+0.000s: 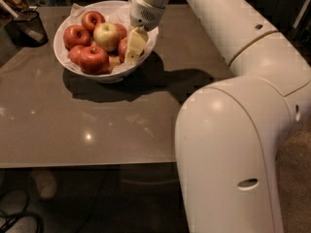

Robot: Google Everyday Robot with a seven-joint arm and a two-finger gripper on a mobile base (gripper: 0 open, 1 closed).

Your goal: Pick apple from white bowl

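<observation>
Camera view: gripper [124, 56] dips into the right side of the white bowl [97, 75], fingers [136, 41] apart, a red apple [122, 43] lying between them.

Glossy white bowl [97, 75], crinkled paper lining [77, 8], smooth plastic tool [131, 57] inside.

A glossy grey-brown table [97, 130] filled most of the view, with a small bright glint of light towards its near edge and a dark shadow across its far half. A black mesh cup [30, 27] stood at the far left corner. The gripper [133, 50] hung over the far middle part. Below the near edge lay dark floor [82, 203], with a black cable [17, 221] at the left.
</observation>
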